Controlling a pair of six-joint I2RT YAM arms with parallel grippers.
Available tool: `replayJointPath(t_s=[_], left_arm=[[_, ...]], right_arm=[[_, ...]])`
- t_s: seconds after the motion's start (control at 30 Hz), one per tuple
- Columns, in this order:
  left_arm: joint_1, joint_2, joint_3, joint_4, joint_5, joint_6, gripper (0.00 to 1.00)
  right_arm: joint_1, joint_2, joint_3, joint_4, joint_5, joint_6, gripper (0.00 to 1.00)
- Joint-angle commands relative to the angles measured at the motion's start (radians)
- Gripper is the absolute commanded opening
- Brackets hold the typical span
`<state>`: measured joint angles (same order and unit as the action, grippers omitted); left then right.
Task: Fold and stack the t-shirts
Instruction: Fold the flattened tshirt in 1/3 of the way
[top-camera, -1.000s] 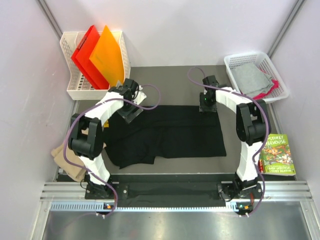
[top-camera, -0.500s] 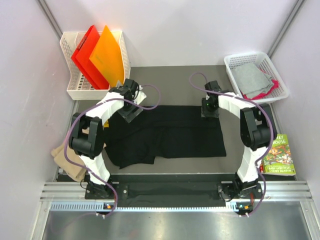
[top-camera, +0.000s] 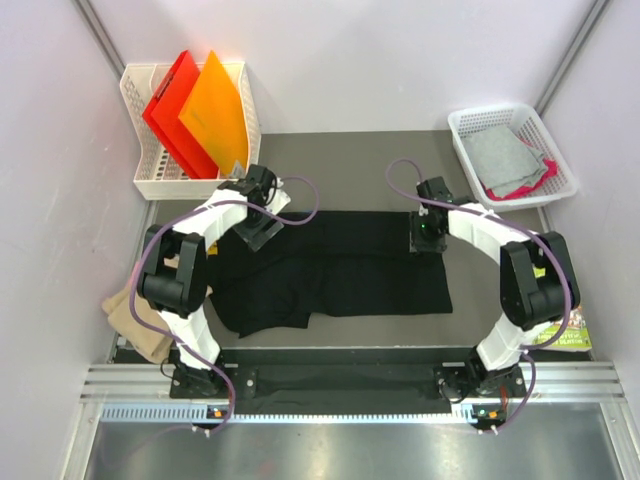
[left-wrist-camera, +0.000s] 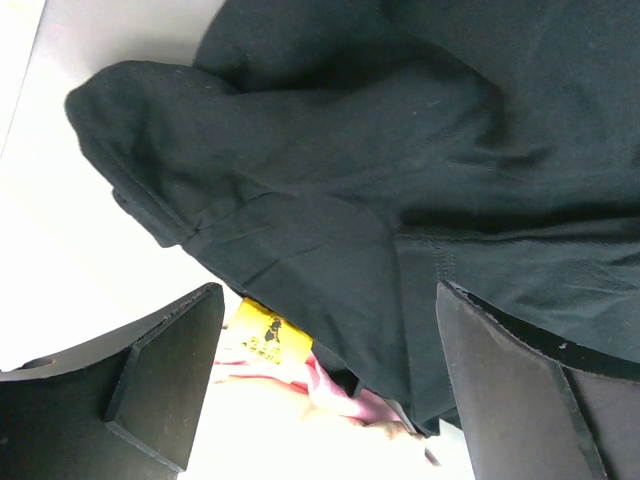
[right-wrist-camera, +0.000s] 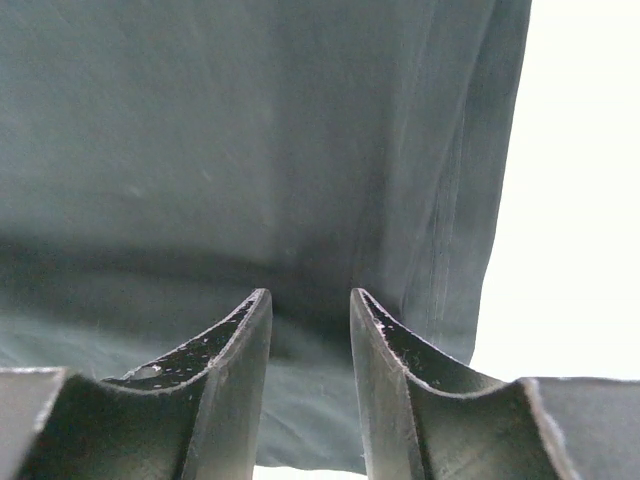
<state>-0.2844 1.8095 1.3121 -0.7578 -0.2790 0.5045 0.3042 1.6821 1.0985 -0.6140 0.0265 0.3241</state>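
Note:
A black t-shirt lies spread on the dark mat. My left gripper hovers over its far left part, open wide. In the left wrist view the bunched black cloth fills the top. The shirt's edge, a yellow label and a bit of pink show between the fingers. My right gripper is low over the shirt's far right corner. In the right wrist view its jaws stand a narrow gap apart, with flat black cloth behind them. A tan shirt lies crumpled at the table's left edge.
A white rack at the back left holds red and orange folders. A white basket at the back right holds grey cloth and pink cloth. My right elbow largely covers a picture book at the right edge.
My right gripper has slid nearer and a little to the right along the shirt's far right corner. Its elbow has swung out over the book. The left gripper has barely moved.

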Motion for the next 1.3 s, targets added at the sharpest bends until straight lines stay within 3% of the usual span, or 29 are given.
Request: replayJointPath(t_s=[0.0,0.33,0.63,0.8,1.0,1.27], left_arm=[[0.017,-0.018,0.003,0.046,-0.017,0.016,0.91],[0.034,-0.041,-0.004,0.045,-0.019,0.020,0.91],[0.021,-0.084,0.035,-0.098,0.066,-0.047,0.90],[-0.039,-0.202,-0.034,-0.173,0.086,-0.031,0.91],[-0.140,-0.323,-0.148,-0.255,0.095,0.020,0.91],[-0.199,-0.266,-0.327,-0.167,0.043,0.045,0.90]], right_arm=[[0.010,-0.076,-0.071,0.005,-0.011,0.021,0.38],[0.019,-0.177,-0.178,-0.013,-0.008,0.035,0.36],[0.019,-0.053,0.113,-0.078,0.023,0.039,0.48],[0.019,0.019,0.133,-0.085,0.029,0.044,0.49],[0.019,-0.025,0.057,-0.098,0.069,0.047,0.53],[0.018,-0.064,0.001,-0.098,0.081,0.052,0.52]])
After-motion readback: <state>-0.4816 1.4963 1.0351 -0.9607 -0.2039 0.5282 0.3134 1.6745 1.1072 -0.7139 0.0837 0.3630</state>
